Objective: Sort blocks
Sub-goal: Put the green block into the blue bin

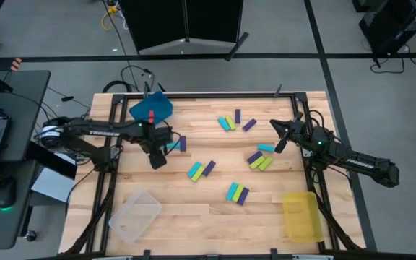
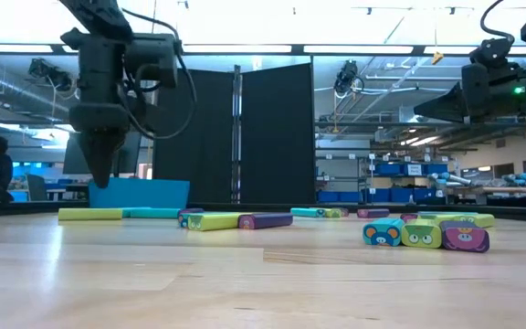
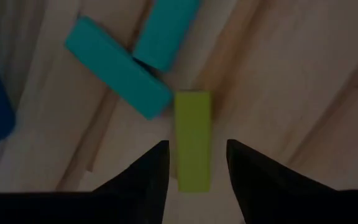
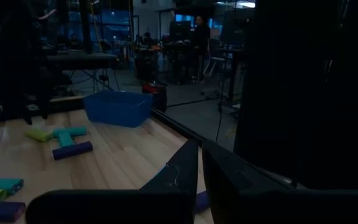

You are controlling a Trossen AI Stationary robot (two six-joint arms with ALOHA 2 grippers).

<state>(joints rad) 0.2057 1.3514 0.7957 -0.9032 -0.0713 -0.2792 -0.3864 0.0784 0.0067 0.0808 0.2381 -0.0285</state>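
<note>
- The table [image 1: 193, 217] is pale wooden planking with visible grain, framed by dark metal rails.
- The blocks are small rectangular bars with a smooth, matte look, in cyan, lime green and purple; in the low view the ends of three of them show little printed faces.
- They lie scattered over the middle of the table in loose groups: one group [image 1: 201, 170] near the centre, one [image 1: 237, 193] closer to the front edge, one [image 1: 234, 123] toward the back, and one [image 1: 261, 159] on the right side.
- A blue bin [image 1: 151, 108] sits at the back left corner, a clear bin [image 1: 134, 215] at the front left and a yellow bin [image 1: 302, 216] at the front right; all three look like thin moulded plastic.
- The left gripper [image 3: 194, 163] hangs over the left part of the table, pointing straight down, with a lime green block [image 3: 192, 140] lying flat on the wood directly between its spread fingers, apparently not gripped.
- Two cyan blocks [image 3: 118, 76] lie just beyond that green one, touching each other at an angle.
- The right gripper [image 4: 200, 163] is raised over the right back part of the table, its fingers pressed nearly together and holding nothing; the blocks on the right lie below and beside it.
</note>
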